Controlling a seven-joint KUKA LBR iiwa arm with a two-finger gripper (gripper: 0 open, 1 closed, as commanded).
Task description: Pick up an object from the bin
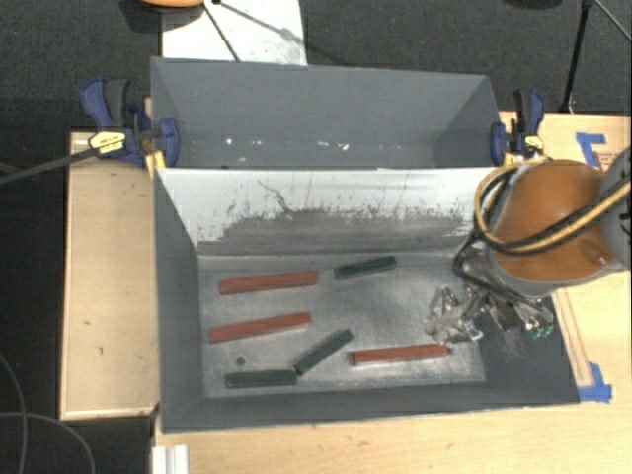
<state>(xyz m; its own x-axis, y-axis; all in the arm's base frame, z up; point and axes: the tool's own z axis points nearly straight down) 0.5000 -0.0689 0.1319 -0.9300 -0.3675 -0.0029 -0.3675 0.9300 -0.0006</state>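
While the gripper (452,320) hangs low by the bin's (326,117) right wall, just over the right end of the red bar (400,355) nr the front-right corner, I'd call this the approach step; nothing looks lifted yet. Next move, imo: line up across that bar, drop, close. Can't tell if the gripper is open or closed, as the orange wrist cover (548,220) & cables hide much of it. Other red bars (269,282) and green bars (323,352) lie further left.
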